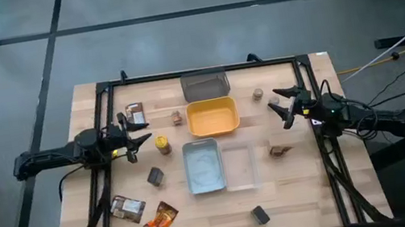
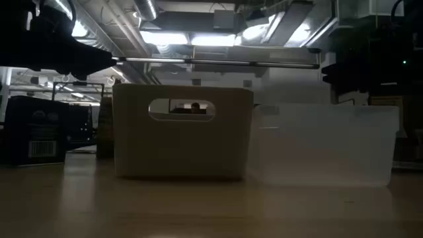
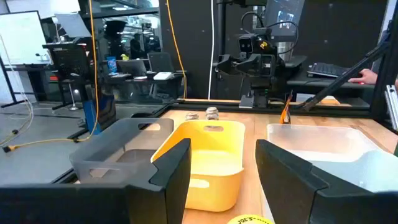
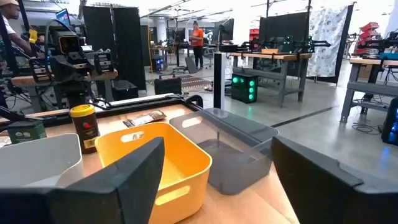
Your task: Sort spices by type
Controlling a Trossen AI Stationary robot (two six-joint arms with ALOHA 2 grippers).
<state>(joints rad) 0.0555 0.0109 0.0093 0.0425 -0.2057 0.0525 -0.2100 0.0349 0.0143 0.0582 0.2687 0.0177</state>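
In the high view the spices lie scattered. A brown packet [image 1: 135,113], a tiny brown jar [image 1: 176,117], the yellow-lidded jar [image 1: 162,143] and a dark cube [image 1: 155,175] sit on the left. Another brown packet [image 1: 128,208] and an orange packet [image 1: 161,219] lie near the front edge, with a second cube [image 1: 260,215] to their right. A second tiny jar [image 1: 258,95] and a small brown item [image 1: 278,150] are on the right. My left gripper [image 1: 139,132] [image 3: 224,152] hovers open beside the yellow-lidded jar. My right gripper [image 1: 278,108] [image 4: 217,149] is open near the right tiny jar.
Several trays stand mid-table: grey [image 1: 205,85] at the far side, yellow [image 1: 212,117], pale blue [image 1: 203,166] and clear [image 1: 239,165]. A black frame [image 1: 196,72] borders the table. The low view shows the pale tray [image 2: 182,139], the clear tray [image 2: 324,145] and a dark cube [image 2: 33,132].
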